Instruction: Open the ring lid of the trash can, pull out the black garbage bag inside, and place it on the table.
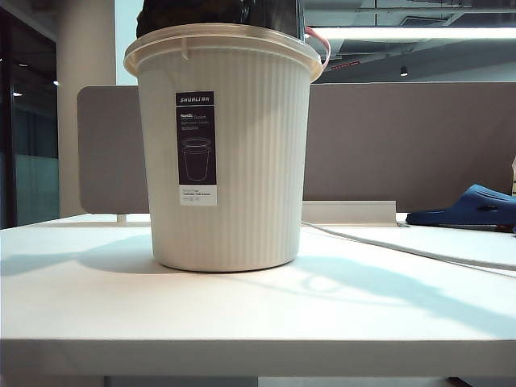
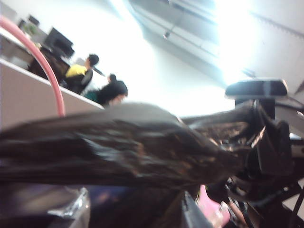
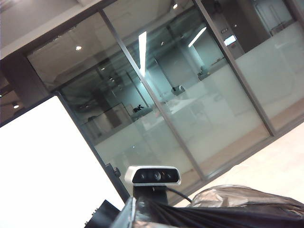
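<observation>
Trash can (image 1: 230, 153): a cream-white ribbed plastic round bin, tapering downward, is seen standing upright on the large flat white table (image 1: 242, 314), its tall dark rectangular label facing the exterior camera. A glossy, crinkled black garbage bag (image 1: 218, 14) is seen bulging above the bin's rim, its top cut off by the frame edge. A thin pale pink plastic ring lid (image 1: 321, 47) is visible behind the rim at the right. A dark blue slipper (image 1: 472, 208) lies well apart on the right.

The left gripper is recorded as part open. In the left wrist view, blurred black film fills the foreground. The right gripper (image 3: 142, 213) is recorded as closed, pinching a stretched fold of the black bag.
</observation>
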Controlling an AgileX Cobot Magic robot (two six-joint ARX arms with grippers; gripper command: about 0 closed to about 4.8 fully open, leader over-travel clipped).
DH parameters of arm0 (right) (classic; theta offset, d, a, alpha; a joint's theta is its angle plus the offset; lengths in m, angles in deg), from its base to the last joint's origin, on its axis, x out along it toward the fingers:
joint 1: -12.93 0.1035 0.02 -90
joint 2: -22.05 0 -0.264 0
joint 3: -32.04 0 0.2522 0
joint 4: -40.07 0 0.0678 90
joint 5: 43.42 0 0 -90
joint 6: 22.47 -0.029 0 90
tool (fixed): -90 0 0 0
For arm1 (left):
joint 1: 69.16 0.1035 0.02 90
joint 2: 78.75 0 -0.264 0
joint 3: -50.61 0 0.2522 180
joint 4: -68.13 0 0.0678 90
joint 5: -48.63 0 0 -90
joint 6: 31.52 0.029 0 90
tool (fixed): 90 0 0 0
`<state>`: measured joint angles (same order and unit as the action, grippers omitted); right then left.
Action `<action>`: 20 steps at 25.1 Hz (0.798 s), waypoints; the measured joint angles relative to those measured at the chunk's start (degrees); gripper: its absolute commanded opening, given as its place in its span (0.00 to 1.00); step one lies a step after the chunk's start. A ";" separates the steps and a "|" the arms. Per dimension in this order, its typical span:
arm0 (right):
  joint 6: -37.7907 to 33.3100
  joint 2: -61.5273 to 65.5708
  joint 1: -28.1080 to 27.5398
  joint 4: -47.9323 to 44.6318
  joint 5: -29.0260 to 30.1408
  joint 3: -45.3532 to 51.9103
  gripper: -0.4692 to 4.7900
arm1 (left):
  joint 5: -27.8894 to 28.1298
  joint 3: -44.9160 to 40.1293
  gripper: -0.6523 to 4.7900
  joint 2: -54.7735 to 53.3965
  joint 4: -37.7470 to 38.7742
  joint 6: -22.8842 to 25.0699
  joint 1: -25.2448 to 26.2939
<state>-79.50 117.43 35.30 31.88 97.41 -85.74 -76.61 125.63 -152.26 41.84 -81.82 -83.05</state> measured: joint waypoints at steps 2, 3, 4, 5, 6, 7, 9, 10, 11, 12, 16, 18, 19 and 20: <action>0.11 0.04 -0.31 1.01 0.20 -2.05 0.09 | -0.02 0.00 0.66 1.36 -1.36 -1.11 1.92; 0.11 0.11 -0.33 1.07 0.22 -2.78 0.09 | -0.39 0.02 0.66 2.05 -1.84 -1.90 3.15; 0.13 0.22 -0.28 1.09 0.31 -3.52 0.09 | -1.22 0.02 0.66 2.67 -2.01 -2.45 4.17; 0.11 0.48 -0.28 1.29 0.39 -4.59 0.09 | -1.64 0.02 0.66 2.97 -2.25 -3.02 4.92; 0.09 0.72 -0.28 1.36 0.42 -5.57 0.09 | -1.92 0.02 0.66 3.19 -2.19 -3.23 5.16; 0.09 0.92 -0.28 1.99 0.44 -6.84 0.09 | -2.64 0.00 0.66 3.30 -2.05 -3.34 5.16; 0.09 1.11 -0.28 2.69 0.46 -9.03 0.09 | -4.52 0.02 0.65 3.52 -1.99 -3.32 5.03; 0.09 1.11 -0.31 3.02 0.61 -10.36 0.09 | -5.05 0.02 0.65 3.54 -1.97 -3.34 5.05; 0.09 1.09 -0.90 2.99 0.87 -11.69 0.09 | -5.38 0.00 0.65 3.63 -1.88 -3.34 5.09; 0.09 1.09 -1.53 3.37 1.51 -13.07 0.09 | -5.57 0.00 0.65 3.80 -1.73 -3.34 5.09; 0.09 1.07 -4.79 5.57 2.32 -19.15 0.09 | -5.88 0.00 0.65 4.74 -1.75 -3.34 5.09; 0.09 1.09 -6.73 7.58 3.39 -22.69 0.09 | -6.27 0.00 0.65 4.79 -1.73 -3.34 5.09; 0.07 1.07 -7.61 7.76 3.43 -24.06 0.09 | -6.34 0.00 0.65 4.79 -1.73 -3.34 5.11; 0.00 1.07 -8.44 8.00 3.56 -25.18 0.09 | -6.38 0.00 0.65 4.79 -1.73 -3.34 5.09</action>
<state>-79.50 118.50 26.86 39.88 100.97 -110.92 -82.99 125.63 -147.48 40.11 -85.17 -77.96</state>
